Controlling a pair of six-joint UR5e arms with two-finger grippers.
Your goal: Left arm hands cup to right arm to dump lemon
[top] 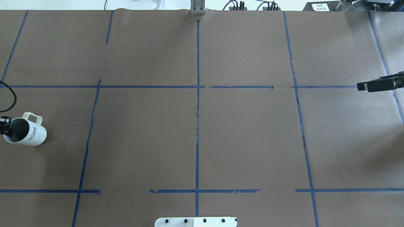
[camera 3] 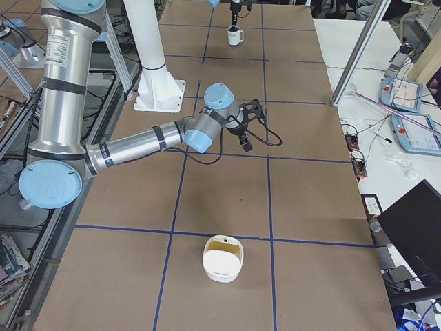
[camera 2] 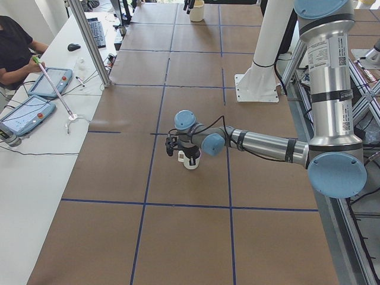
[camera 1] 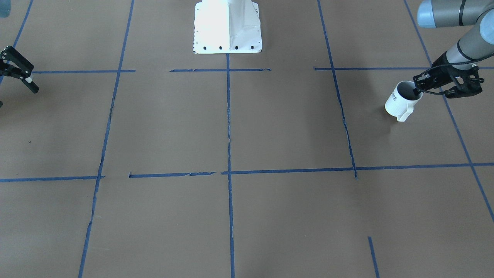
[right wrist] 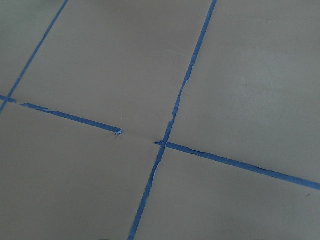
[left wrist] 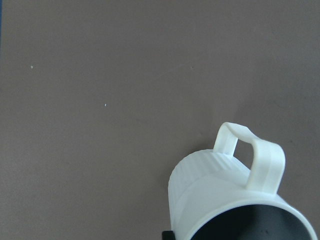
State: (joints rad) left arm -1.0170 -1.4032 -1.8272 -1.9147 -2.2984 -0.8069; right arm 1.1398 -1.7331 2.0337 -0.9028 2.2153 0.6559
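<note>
The white ribbed cup point(camera 1: 400, 103) with "HOME" on its side is at the table's left end, also visible in the overhead view point(top: 29, 133) and the exterior left view point(camera 2: 191, 159). My left gripper point(camera 1: 418, 91) is shut on the cup's rim, with one finger inside the dark mouth, about a quarter turn round the rim from the handle point(left wrist: 255, 160). I cannot tell whether the cup's base touches the table. The lemon is hidden. My right gripper point(top: 366, 85) hovers open over the table's far right end, holding nothing.
The robot's white base point(camera 1: 227, 27) stands at the table's middle rear. A white bowl with a yellowish inside point(camera 3: 222, 258) sits near the table's right end. Blue tape lines point(camera 1: 229, 154) grid the brown surface. A person sits at a side table point(camera 2: 35, 113) with tablets.
</note>
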